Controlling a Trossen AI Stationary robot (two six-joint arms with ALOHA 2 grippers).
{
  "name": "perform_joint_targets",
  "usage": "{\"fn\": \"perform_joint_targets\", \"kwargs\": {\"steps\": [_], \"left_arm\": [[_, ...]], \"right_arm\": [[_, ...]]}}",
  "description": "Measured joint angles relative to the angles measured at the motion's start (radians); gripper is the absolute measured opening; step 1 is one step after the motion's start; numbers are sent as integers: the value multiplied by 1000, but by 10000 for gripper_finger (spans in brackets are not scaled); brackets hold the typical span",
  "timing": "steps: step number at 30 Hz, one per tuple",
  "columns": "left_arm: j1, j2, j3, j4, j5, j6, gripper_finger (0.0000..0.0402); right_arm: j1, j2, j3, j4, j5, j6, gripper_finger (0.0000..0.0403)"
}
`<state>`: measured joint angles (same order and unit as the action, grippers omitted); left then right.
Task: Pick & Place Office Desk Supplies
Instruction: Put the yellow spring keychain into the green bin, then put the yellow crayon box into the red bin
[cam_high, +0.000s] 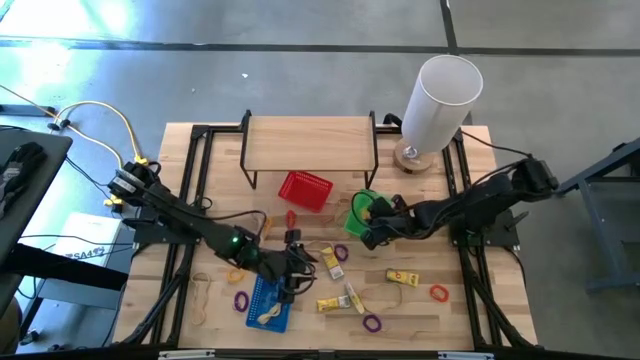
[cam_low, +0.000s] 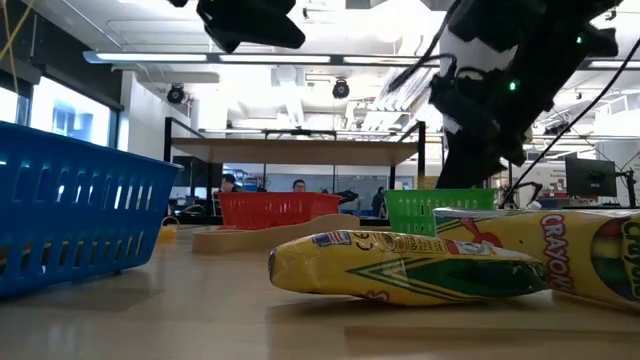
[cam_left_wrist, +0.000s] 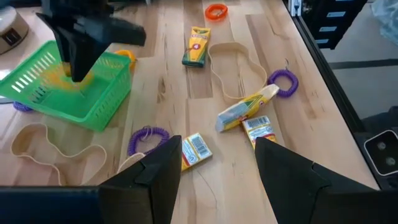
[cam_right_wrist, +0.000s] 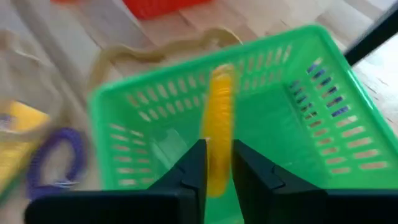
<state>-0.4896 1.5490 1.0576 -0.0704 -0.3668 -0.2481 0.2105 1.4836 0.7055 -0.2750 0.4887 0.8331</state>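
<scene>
Right wrist view: the right hand (cam_right_wrist: 216, 171) pinches what looks like a yellow loop (cam_right_wrist: 220, 124) over the green basket (cam_right_wrist: 292, 134). The left hand (cam_left_wrist: 217, 158) hangs wide above the worktop (cam_left_wrist: 186, 93), crayon boxes (cam_left_wrist: 196, 45) scattered.

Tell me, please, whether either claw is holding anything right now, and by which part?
The right claw pinches a yellow loop by its lower edge, above the green basket. The left claw is open and holds nothing.

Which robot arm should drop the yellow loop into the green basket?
The right one. The right gripper already pinches the yellow loop above the green basket; the left gripper hangs open elsewhere.
</scene>
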Motion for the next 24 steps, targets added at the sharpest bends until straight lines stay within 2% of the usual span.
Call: {"fn": "perform_joint_targets", "kwargs": {"steps": [5,8,11,14,21,24], "left_arm": [[-5,0,0,-3,0,-13,195],[-5,0,0,-3,0,-15,195],[-5,0,0,-4,0,-19,195],[-5,0,0,-8,0,-20,195],[-5,0,0,-31,0,-22,195],[-5,2,0,-31,0,-22,195]], "right_arm": [[-22,22,0,6,9,-23,134],[-31,20,0,78,59,-86,179],[-28,-4,0,130,57,-163,210],[-24,-30,1,139,34,-205,223],[45,-107,0,186,46,-278,219],[91,-127,0,201,-1,-332,221]]}}
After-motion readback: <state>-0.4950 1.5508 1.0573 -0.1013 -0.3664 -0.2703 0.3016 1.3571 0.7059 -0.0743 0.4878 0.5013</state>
